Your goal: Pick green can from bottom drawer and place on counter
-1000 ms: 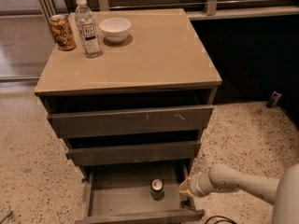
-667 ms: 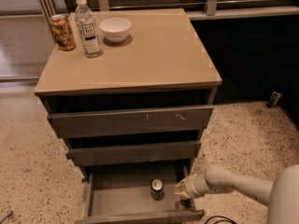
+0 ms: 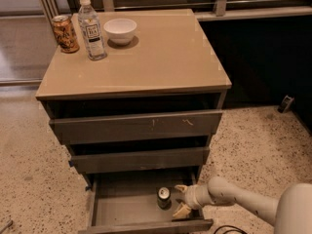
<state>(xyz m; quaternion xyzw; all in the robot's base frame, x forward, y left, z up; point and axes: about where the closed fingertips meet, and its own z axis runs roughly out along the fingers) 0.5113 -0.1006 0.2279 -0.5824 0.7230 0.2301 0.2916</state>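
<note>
The green can (image 3: 164,197) stands upright in the open bottom drawer (image 3: 122,212), right of its middle; its silver top shows. My gripper (image 3: 180,199) reaches in from the lower right on a white arm. Its two pale fingers (image 3: 181,210) are spread apart just right of the can, not touching it. The tan counter (image 3: 161,52) tops the dark drawer cabinet above.
On the counter's back left stand an orange-brown can (image 3: 65,33), a water bottle (image 3: 91,28) and a white bowl (image 3: 120,30). The two upper drawers (image 3: 136,126) are partly pulled out and overhang the bottom one. A speckled floor surrounds the cabinet.
My gripper has moved left inside the bottom drawer, closer to the green can. The can has not moved.
</note>
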